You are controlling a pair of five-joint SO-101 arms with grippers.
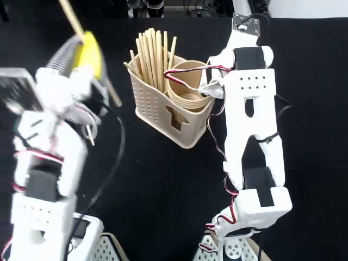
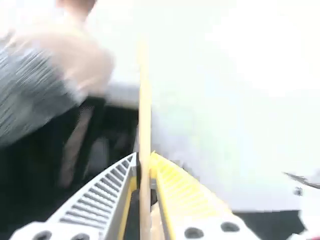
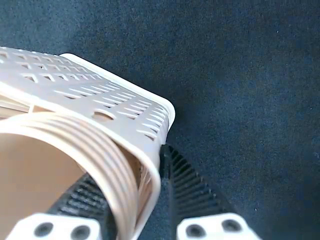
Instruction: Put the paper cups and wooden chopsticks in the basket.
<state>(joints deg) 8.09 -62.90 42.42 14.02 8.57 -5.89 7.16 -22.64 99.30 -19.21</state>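
Left gripper (image 2: 143,156) clamped shut on one wooden chopstick (image 2: 144,90).
Its long axis runs between the fingers (image 2: 172,180) and out past their tips; the basket (image 1: 152,103), with paper cups (image 1: 190,89) inside, lies apart on the yellow finger's side.

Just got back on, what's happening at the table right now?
The left gripper is shut on one chopstick, held up off to the side of the basket, not yet over it. The basket holds a bunch of chopsticks and a stack of cups. The right gripper sits at the basket's rim beside the cups.
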